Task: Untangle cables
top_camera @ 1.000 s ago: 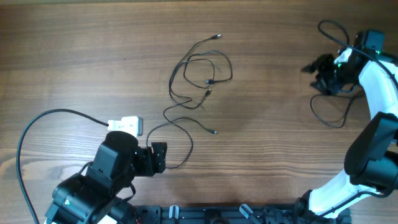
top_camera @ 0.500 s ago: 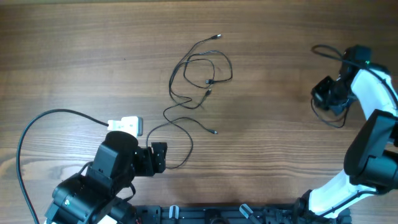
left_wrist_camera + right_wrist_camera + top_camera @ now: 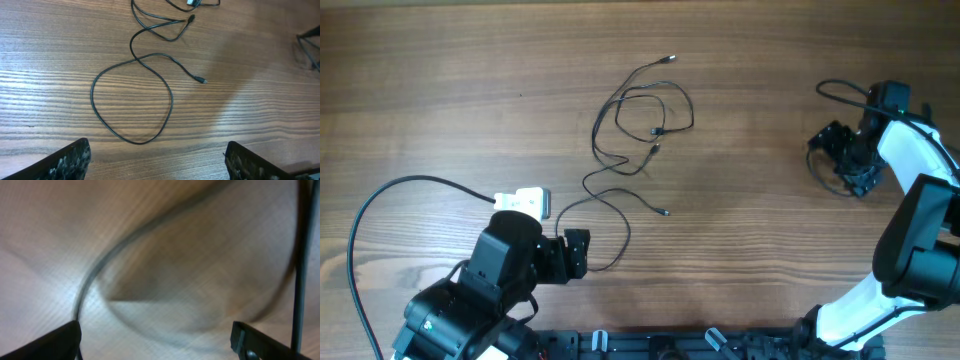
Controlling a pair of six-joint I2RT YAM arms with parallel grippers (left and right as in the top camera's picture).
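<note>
Since the frame half a second ago, the right gripper [image 3: 838,152] has swung slightly toward the middle of the table [image 3: 470,80]. The left gripper [image 3: 576,252] and the cables [image 3: 642,115] near it lie as they did.

The left jaws stand released, with nothing between them. Just ahead of them one thin black wire forms a wide loop [image 3: 132,100], its near edge almost between the fingertips. Its silvery plug tip [image 3: 201,80] lies farther out, to the right of the jaws. The rest of the tangle sits well beyond.

The right jaws also appear spread apart, low over the wood. That wrist view is badly blurred, but a dark strand [image 3: 125,235], probably another thin cable, curves just ahead of the fingers and does not look pinched.
</note>
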